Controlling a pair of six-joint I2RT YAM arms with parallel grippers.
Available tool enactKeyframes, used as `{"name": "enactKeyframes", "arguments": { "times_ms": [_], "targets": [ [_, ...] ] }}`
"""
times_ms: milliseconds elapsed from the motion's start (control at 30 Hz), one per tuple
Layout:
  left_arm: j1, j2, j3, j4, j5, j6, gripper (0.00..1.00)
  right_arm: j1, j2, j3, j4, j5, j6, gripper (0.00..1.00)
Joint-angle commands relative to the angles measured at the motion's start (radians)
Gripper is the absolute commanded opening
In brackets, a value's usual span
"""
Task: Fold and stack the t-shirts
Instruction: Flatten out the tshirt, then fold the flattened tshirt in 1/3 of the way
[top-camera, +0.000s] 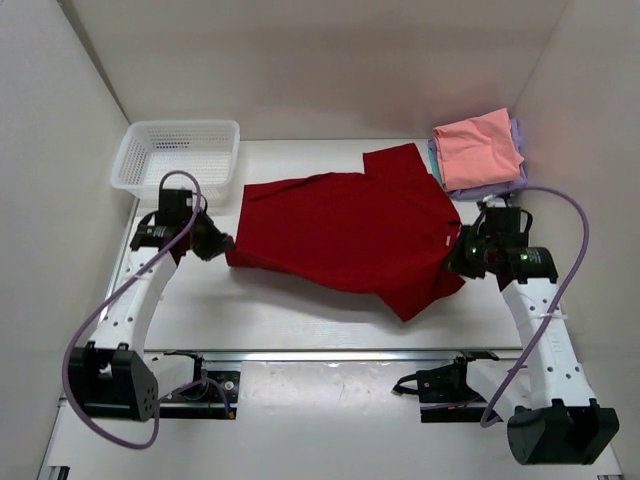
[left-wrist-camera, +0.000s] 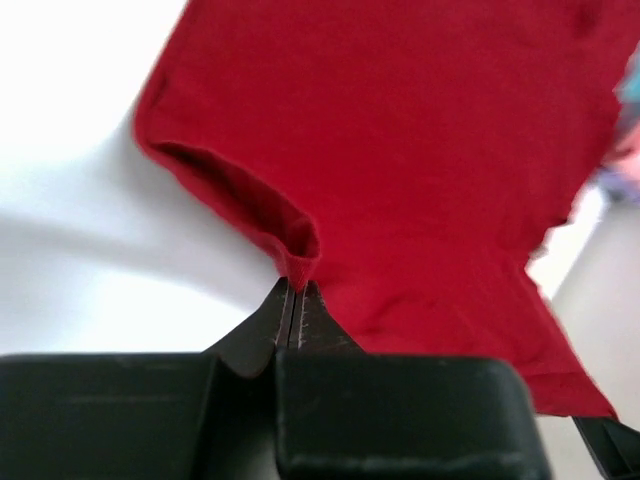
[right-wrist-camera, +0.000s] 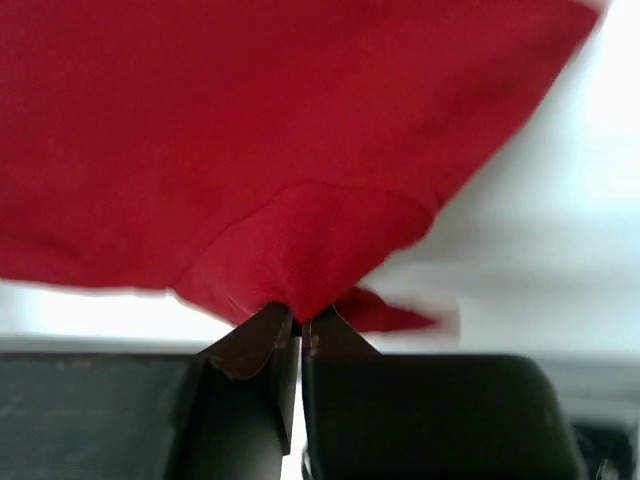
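Observation:
The dark red t-shirt (top-camera: 350, 235) lies spread across the middle of the table. My left gripper (top-camera: 226, 243) is shut on its left edge; the left wrist view shows the cloth (left-wrist-camera: 400, 150) pinched at the gripper (left-wrist-camera: 296, 290). My right gripper (top-camera: 460, 262) is shut on the shirt's right edge; the right wrist view shows the cloth (right-wrist-camera: 300, 130) bunched at the gripper (right-wrist-camera: 298, 318). A stack of folded shirts sits at the back right: salmon pink (top-camera: 480, 148) on top, lavender (top-camera: 505, 185) and teal (top-camera: 433, 158) edges beneath.
A white mesh basket (top-camera: 178, 155) stands at the back left. White walls close in the table on the left, back and right. A metal rail (top-camera: 340, 355) runs across the near side in front of the arm bases.

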Motion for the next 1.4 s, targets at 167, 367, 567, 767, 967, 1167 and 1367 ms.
{"name": "enactKeyframes", "arguments": {
  "times_ms": [167,367,567,767,967,1167,1367],
  "targets": [
    [0.016,-0.115,-0.222,-0.102,-0.073,0.056,0.0,-0.033,-0.004,-0.241,-0.196,-0.027,0.005,0.0],
    [0.033,-0.084,-0.272,-0.067,-0.074,0.05,0.0,-0.086,0.057,-0.232,-0.181,-0.011,-0.023,0.0],
    [0.03,0.02,-0.251,-0.01,-0.06,0.044,0.0,-0.12,0.17,-0.176,-0.087,-0.004,-0.014,0.0],
    [0.021,0.166,-0.124,0.018,-0.056,0.056,0.0,-0.14,0.301,-0.111,0.0,-0.01,-0.012,0.01],
    [0.022,0.301,0.005,0.042,-0.042,0.058,0.0,-0.152,0.408,-0.027,0.021,-0.01,-0.012,0.0],
    [0.025,0.428,0.093,0.064,-0.018,0.059,0.0,-0.165,0.526,0.059,0.037,0.004,-0.014,0.0],
    [0.03,0.523,0.155,0.085,0.01,0.058,0.0,-0.169,0.612,0.127,0.045,0.01,-0.015,0.0]
  ]
}}
